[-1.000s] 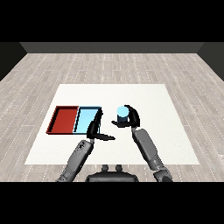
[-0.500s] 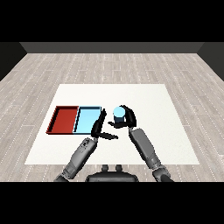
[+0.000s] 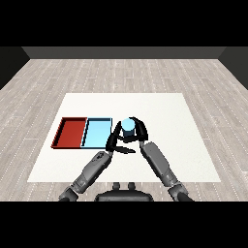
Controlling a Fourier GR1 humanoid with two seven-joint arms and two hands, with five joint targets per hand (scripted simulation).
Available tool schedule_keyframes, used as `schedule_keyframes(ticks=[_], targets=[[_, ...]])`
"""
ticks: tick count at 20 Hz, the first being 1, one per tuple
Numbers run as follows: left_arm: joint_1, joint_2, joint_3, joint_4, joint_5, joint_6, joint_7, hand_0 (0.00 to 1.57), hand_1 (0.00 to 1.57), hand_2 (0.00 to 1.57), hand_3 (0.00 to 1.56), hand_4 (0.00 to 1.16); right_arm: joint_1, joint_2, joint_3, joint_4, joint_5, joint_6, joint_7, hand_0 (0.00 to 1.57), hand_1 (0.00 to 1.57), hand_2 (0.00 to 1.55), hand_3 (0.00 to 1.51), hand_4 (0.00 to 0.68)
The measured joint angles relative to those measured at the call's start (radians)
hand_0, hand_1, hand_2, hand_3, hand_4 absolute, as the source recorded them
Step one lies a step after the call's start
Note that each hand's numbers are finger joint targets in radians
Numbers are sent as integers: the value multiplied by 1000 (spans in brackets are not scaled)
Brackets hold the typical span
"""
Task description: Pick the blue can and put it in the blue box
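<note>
Now | right hand (image 3: 137,130) fingers curled round blue can (image 3: 128,127) | left hand (image 3: 117,143) fingers relaxed, beside blue tray (image 3: 97,134)

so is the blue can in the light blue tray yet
Not yet: the blue cylindrical can sits in the right hand, right of the light blue tray.

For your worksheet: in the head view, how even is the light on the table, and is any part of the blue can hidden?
Head view: the white table is evenly lit, with no glare or strong shadows; the blue can shows its pale top, while the right hand curled round it hides its sides; the light blue tray is plainly visible.
</note>
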Motion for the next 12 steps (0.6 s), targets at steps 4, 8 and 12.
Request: schedule_keyframes(ticks=[4,8,12], targets=[[-37,0,-26,53,49,19,-31,0,0,0,0,0,-11,0,21,5,-7,-17,-7,1418,1418,1454,1366,557],[-46,0,-46,52,57,36,-15,0,0,0,0,0,8,0,37,-17,-14,-16,-11,1425,1425,1460,1377,550],[-60,4,-63,75,78,52,-28,0,0,0,0,0,1,-2,77,-16,-34,-47,-22,1426,1426,1462,1384,549]])
